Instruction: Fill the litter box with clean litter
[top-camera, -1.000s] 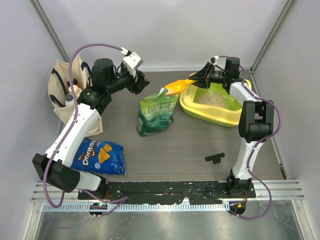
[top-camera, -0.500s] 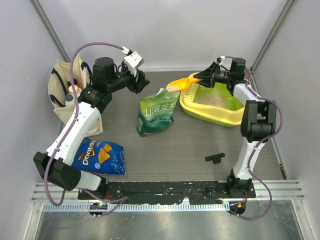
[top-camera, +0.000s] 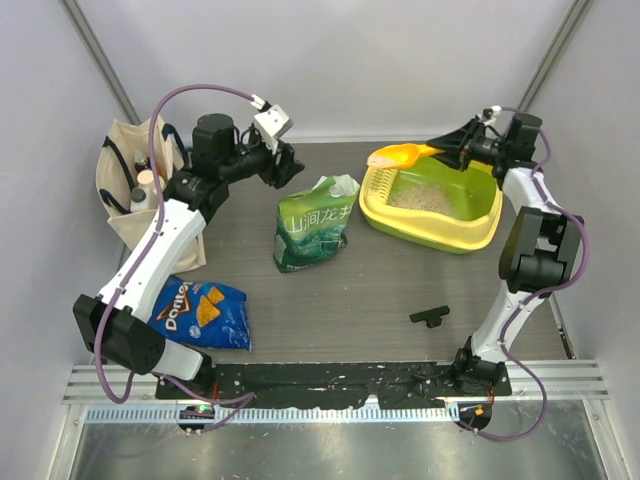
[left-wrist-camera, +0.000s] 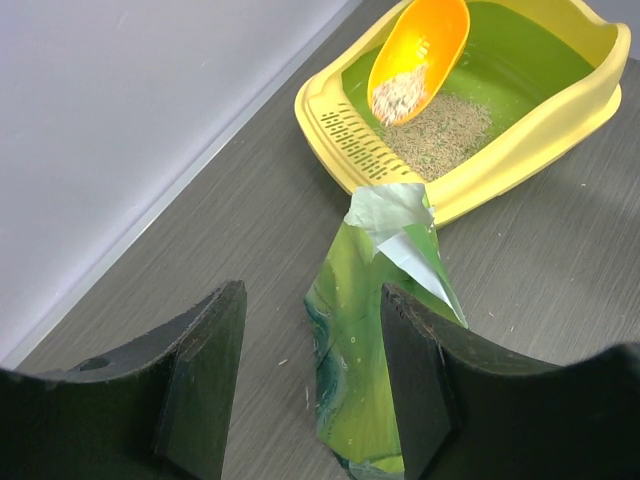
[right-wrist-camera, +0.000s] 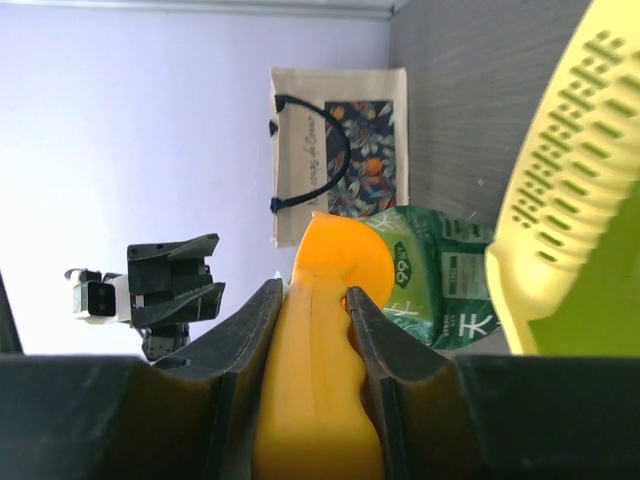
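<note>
The litter box (top-camera: 440, 240), yellow rim and lime-green basin, stands at the back right with a patch of clean litter (top-camera: 424, 197) on its floor. My right gripper (top-camera: 452, 150) is shut on the handle of an orange scoop (top-camera: 392, 157). The scoop hangs over the box's slotted grate end (left-wrist-camera: 356, 141) with clean litter (left-wrist-camera: 398, 97) in its bowl. In the right wrist view the fingers (right-wrist-camera: 250, 330) clamp the scoop's handle (right-wrist-camera: 318, 340). My left gripper (top-camera: 286, 166) is open and empty, raised behind the green pouch (top-camera: 314, 224).
The green pouch (left-wrist-camera: 385, 330) stands upright with its top torn open, left of the box. A blue Doritos bag (top-camera: 196, 312) lies at the front left. A cloth tote bag (top-camera: 128, 190) stands at the far left. A small black part (top-camera: 430, 316) lies near the right arm's base.
The right arm has carried the scoop to the right, from above the pouch's top to above the box's grate end. The left gripper has shifted slightly right.
</note>
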